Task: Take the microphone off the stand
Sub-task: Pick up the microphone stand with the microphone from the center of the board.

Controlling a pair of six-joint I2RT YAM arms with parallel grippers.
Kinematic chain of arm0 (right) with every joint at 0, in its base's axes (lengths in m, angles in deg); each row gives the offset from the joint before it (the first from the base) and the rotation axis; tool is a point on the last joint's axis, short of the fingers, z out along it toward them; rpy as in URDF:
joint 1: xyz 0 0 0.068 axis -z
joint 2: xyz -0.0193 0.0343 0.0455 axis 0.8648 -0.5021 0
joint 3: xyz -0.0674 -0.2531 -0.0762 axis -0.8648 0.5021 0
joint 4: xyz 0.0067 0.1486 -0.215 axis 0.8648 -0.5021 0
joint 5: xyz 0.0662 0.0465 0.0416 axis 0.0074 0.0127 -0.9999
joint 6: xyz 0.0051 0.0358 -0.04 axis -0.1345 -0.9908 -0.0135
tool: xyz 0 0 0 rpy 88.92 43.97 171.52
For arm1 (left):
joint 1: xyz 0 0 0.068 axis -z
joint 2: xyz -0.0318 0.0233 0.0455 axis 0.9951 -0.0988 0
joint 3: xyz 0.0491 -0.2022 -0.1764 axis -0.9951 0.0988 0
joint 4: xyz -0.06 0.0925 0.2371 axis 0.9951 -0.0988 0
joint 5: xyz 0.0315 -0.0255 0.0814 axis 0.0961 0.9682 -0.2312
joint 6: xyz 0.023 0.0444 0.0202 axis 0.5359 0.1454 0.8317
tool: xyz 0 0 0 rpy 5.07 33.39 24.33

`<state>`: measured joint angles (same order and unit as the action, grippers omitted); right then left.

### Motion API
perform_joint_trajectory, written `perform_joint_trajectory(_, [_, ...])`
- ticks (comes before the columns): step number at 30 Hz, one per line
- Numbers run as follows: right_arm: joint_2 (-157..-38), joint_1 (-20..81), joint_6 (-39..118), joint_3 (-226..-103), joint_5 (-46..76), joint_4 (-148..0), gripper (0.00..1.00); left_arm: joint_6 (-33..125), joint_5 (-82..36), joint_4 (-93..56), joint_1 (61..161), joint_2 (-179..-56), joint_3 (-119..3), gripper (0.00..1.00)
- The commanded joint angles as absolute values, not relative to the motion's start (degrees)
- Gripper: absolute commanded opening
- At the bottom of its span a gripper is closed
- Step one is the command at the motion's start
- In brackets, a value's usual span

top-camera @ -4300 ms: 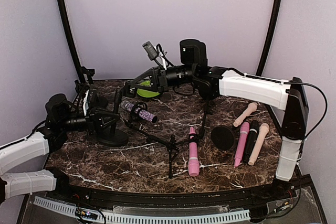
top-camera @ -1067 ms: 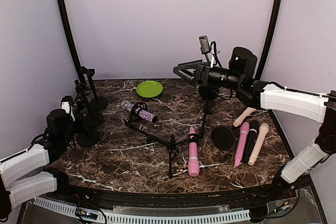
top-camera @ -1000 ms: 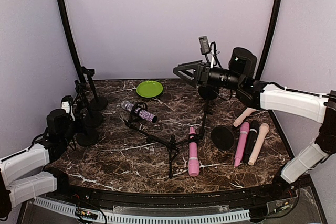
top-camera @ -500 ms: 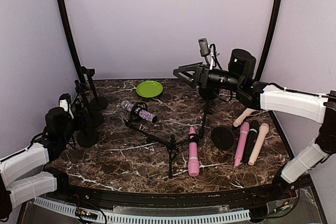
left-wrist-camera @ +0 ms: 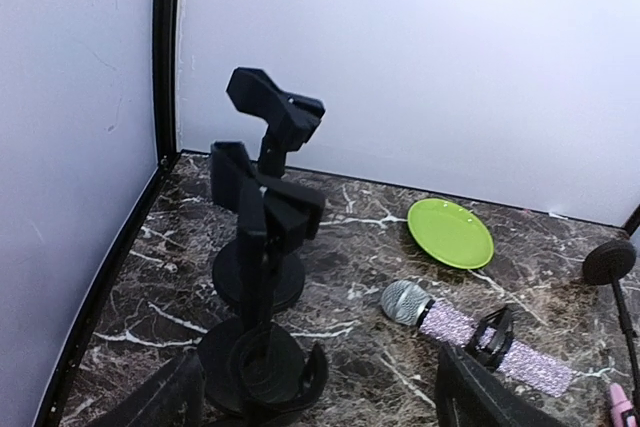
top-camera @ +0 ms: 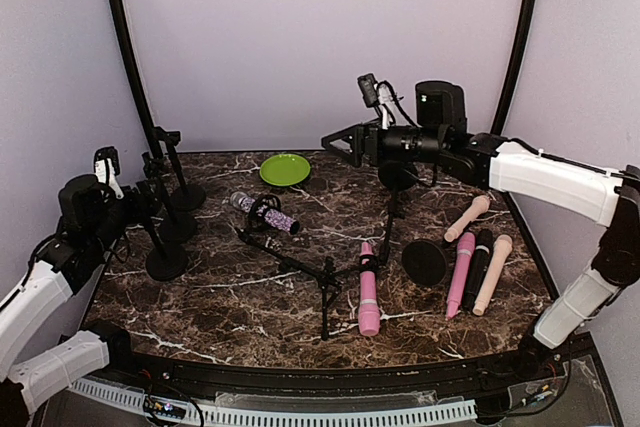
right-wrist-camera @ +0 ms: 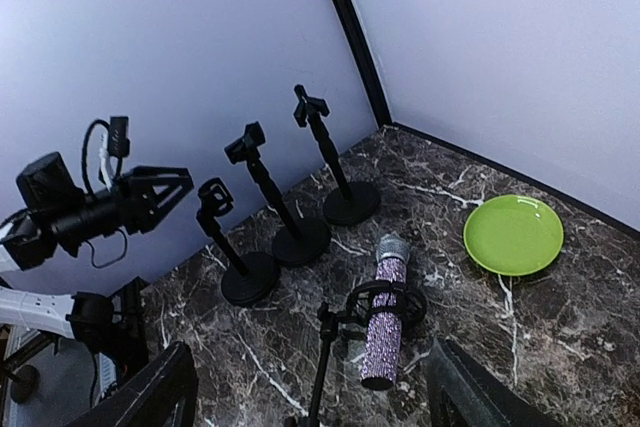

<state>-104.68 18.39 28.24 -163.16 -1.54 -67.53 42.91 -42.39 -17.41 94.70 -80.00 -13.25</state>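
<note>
**Counter [top-camera: 230, 307]: holdings, left edge to right edge**

1. Left pincer [top-camera: 140, 205]. Raised beside the left edge. Its own wrist view shows the fingers spread wide and holding nothing.
2. Three empty stands [top-camera: 166, 263]. Upright and clustered toward the far left corner, with bare clips. These are not your target.
3. Microphone [top-camera: 283, 220]. Glittered purple body with a silver mesh head. It lies left of centre with the head toward the left edge, and a black ring mount [left-wrist-camera: 492, 335] circles the body. This is the task's thing, and it is not yet freed.
4. Green plate [top-camera: 284, 169]. Sits at the far edge behind the microphone, apart from it.
5. Stand [top-camera: 326, 282]. Black and lying low across the centre of the counter. Its ring mount carries the microphone.
6. Right pincer [top-camera: 337, 144]. Hangs high over the far edge, with the fingers spread and empty. Its camera looks down on the microphone.
7. Pink microphone [top-camera: 368, 292]. Held in a black ring mount, just right of the stand's legs.
8. Black disc [top-camera: 425, 262]. Right of centre.
9. Row of loose microphones [top-camera: 477, 267]. Along the right edge.

**Step in hand (judgement):** this is the approach, since neither pincer touches anything. For your next move, lower one pincer onto the purple body clear of the ring and steady the stand with the other. Then draw the microphone out along its own length, not sideways
</note>
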Motion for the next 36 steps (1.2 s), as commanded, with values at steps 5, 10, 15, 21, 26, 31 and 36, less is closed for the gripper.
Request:
perform_joint_trajectory(5, [-112.82,12.85,36.39,-172.21,5.11,-86.61,0.78,42.82,-28.90,-30.38,94.35,-82.81,-28.29,0.85])
perform_joint_trajectory(10, [-120.18,10.29,38.41,-179.39,8.50,-96.30,0.74,44.95,-16.79,-32.63,94.35,-92.23,-38.39,0.85])
perform_joint_trajectory(15, [-124.37,8.52,37.95,-180.10,9.42,-97.53,0.74,45.48,-10.28,-27.70,94.39,-98.78,-42.06,0.73])
perform_joint_trajectory(21, [-130.04,7.79,40.60,-182.53,4.83,-101.45,0.74,44.39,-4.61,-23.62,96.81,-103.00,-41.40,0.66])
perform_joint_trajectory(26, [-133.95,7.29,42.41,-184.29,2.03,-104.50,0.72,45.10,-3.88,-22.08,99.57,-103.54,-40.14,0.67])
perform_joint_trajectory(31, [-136.19,6.15,43.71,-184.76,0.08,-105.76,0.68,43.53,-3.40,-20.57,99.86,-103.27,-38.32,0.66])
perform_joint_trajectory(36, [-137.60,5.05,44.68,-185.21,1.38,-107.05,0.63,43.24,-3.59,-18.39,100.93,-103.97,-37.48,0.62])
